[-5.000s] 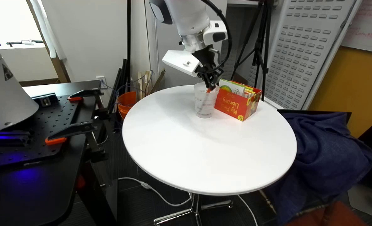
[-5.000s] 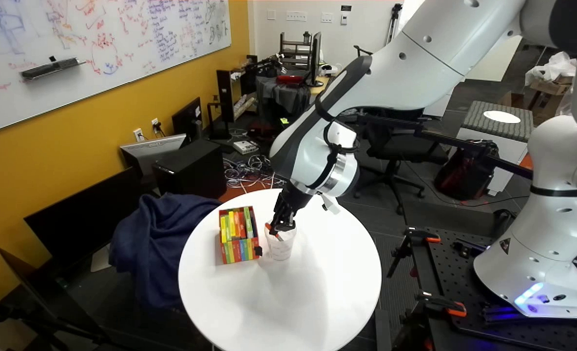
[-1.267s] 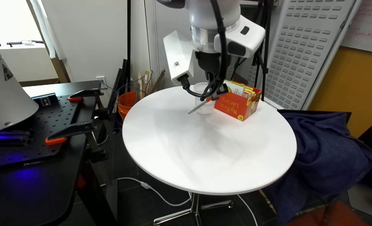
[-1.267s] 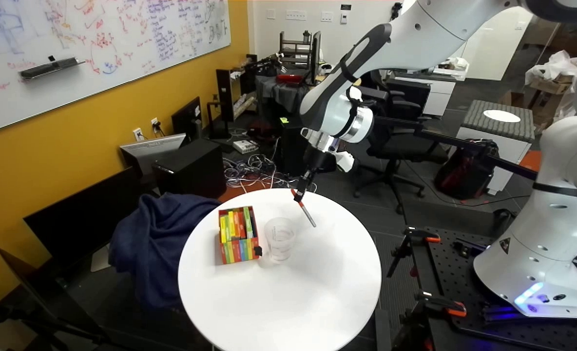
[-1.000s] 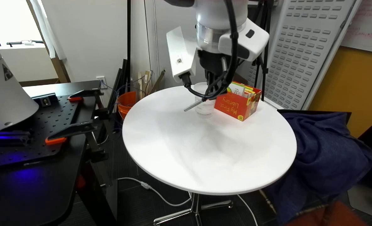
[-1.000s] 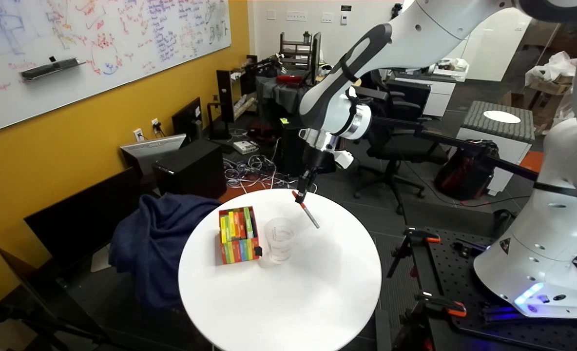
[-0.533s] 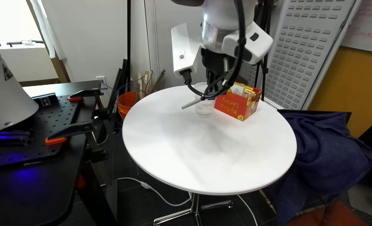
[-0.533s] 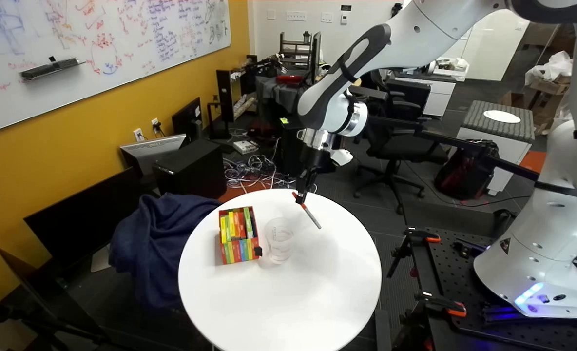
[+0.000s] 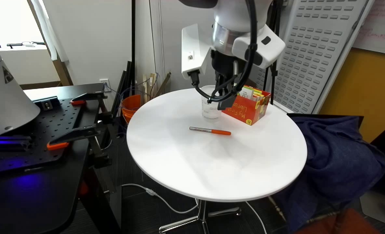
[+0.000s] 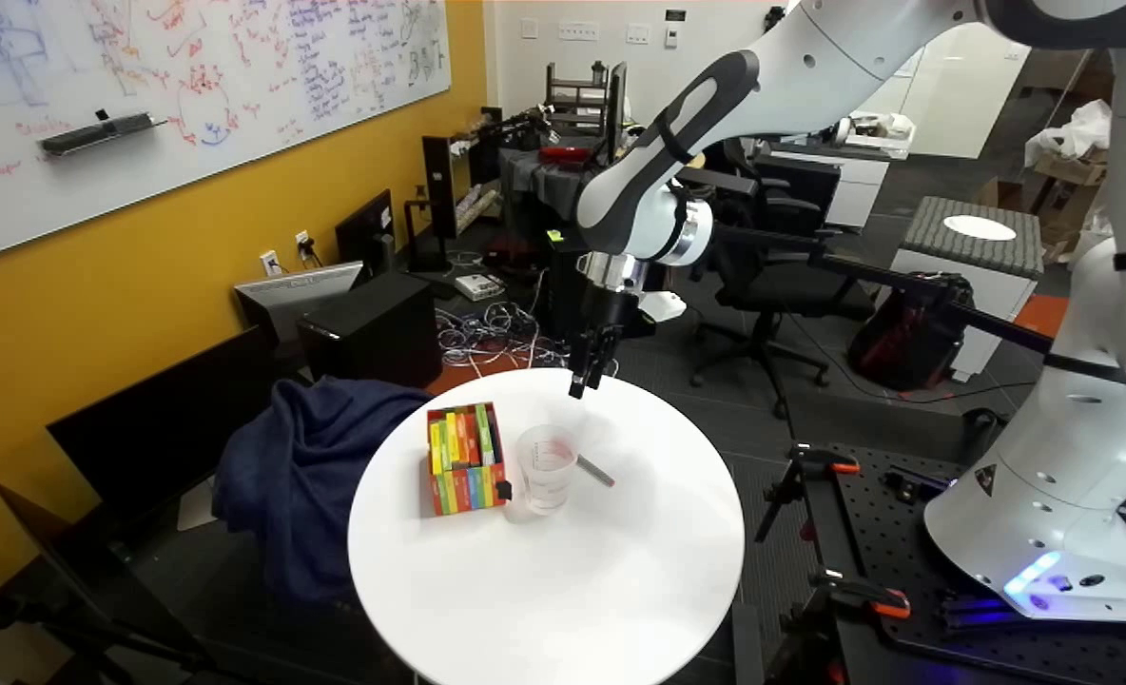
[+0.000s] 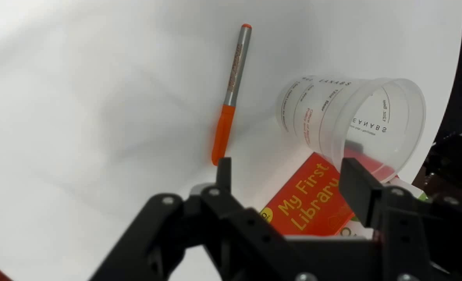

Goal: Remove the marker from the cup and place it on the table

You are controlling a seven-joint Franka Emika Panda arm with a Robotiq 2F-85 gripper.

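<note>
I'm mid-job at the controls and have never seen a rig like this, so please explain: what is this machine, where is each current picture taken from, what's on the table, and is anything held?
You are looking at one jointed robot arm with two dark fingers for grasping. Both exterior views come from cameras standing away from it, each looking in from a different place. The wrist view comes from a camera on the arm itself, looking past the fingers at the round white table.

On that table the marker lies outside the clear cup, which stands upright. Close by the cup is a red box. The fingers are apart and hold nothing.
</note>
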